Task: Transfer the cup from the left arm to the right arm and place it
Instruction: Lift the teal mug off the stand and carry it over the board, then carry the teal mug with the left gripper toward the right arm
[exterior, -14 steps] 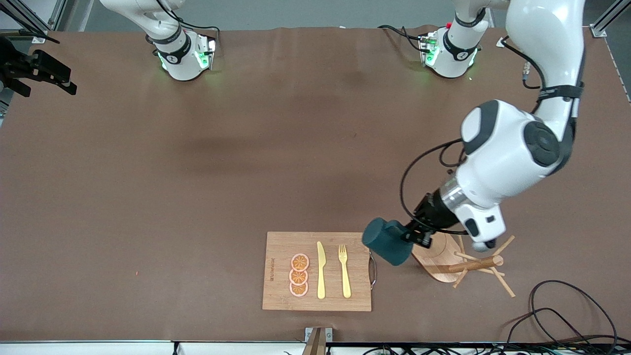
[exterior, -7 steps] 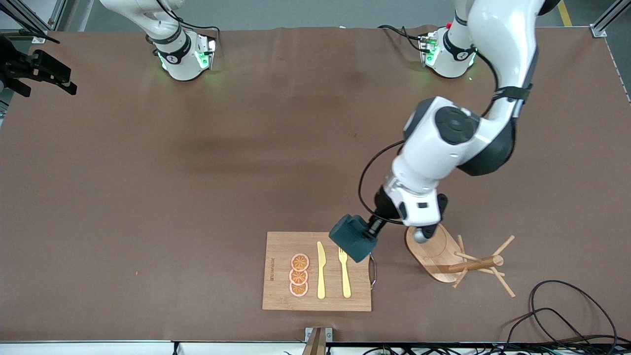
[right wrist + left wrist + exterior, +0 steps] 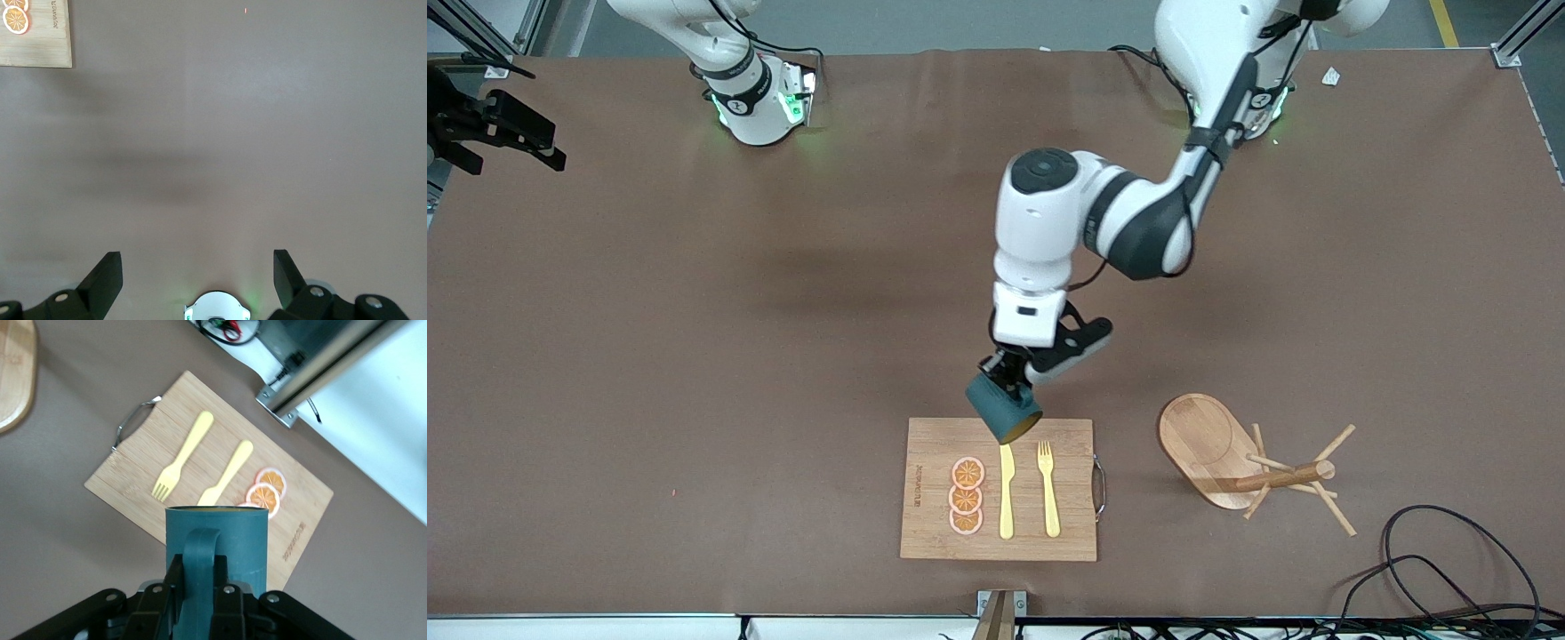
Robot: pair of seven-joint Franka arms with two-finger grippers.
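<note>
The cup is dark teal with an ochre inside and hangs tilted in the air over the edge of the cutting board that is farther from the front camera, its mouth toward that camera. My left gripper is shut on the cup's handle. In the left wrist view the cup stands in front of the left gripper, whose fingers clamp the handle from both sides. My right gripper is open and empty, high over bare table, and waits.
The cutting board holds three orange slices, a yellow knife and a yellow fork. A wooden mug rack stands beside the board toward the left arm's end. Black cables lie at the near corner.
My left arm has swung the cup from beside the mug rack toward the right arm's end, now over the board's edge. The cup has turned its mouth toward the front camera.
</note>
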